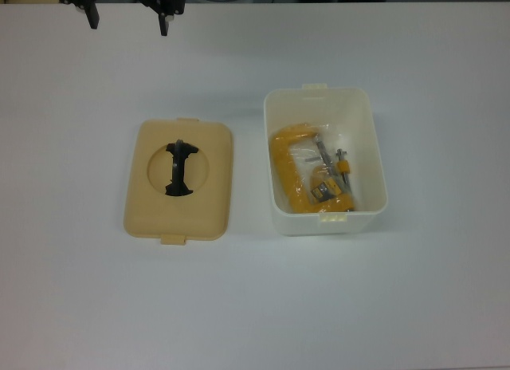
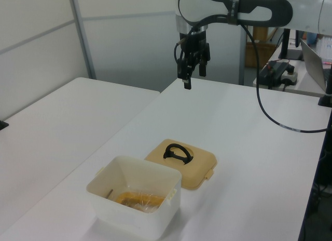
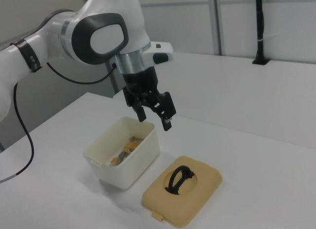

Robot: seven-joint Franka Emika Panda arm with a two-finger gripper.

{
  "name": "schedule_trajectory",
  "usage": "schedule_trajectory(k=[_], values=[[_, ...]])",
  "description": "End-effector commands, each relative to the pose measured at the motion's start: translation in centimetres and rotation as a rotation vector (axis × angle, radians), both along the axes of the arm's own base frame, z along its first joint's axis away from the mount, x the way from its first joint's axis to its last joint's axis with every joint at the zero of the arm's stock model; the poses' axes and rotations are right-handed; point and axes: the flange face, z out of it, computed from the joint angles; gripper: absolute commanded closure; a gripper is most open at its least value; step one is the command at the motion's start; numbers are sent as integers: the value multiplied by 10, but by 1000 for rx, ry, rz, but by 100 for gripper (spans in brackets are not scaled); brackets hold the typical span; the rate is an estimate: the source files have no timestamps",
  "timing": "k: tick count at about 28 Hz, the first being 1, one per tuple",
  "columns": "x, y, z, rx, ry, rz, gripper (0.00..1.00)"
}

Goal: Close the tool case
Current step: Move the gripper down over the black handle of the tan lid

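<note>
The white tool case (image 1: 374, 159) stands open on the table, right of centre in the top view, with a yellow C-clamp (image 1: 291, 175) lying inside. Its tan lid (image 1: 209, 206) lies flat to the top view's left, apart from the box, black handle (image 1: 180, 169) up in the round recess. My gripper (image 1: 128, 21) is open and holds nothing, high above the table at the top view's upper left edge. The left view shows gripper (image 2: 193, 75), lid (image 2: 199, 165) and box (image 2: 129, 212). In the right view the gripper (image 3: 154, 118) only seems to hang over the box (image 3: 138, 160), the lid (image 3: 197, 192) beside it.
A second white table (image 2: 62, 116) adjoins at the left view's left. Electronics and a laptop (image 2: 314, 56) sit at the left view's back right, with a black cable (image 2: 270, 114) trailing from the arm. A black post (image 3: 260, 26) stands at the right view's far side.
</note>
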Motion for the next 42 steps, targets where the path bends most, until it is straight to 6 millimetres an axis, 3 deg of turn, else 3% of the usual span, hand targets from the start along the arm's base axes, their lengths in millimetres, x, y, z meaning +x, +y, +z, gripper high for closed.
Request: schedule_trajectory(k=[1, 10, 16, 23, 33, 42], values=[[-2, 1, -1, 10, 1, 9, 0], [3, 0, -23, 10, 39, 29, 0], [10, -4, -56, 13, 43, 53, 0], [15, -3, -80, 22, 19, 64, 0], [23, 6, -134, 32, -10, 53, 0], [41, 36, -188, 22, -40, 73, 0]])
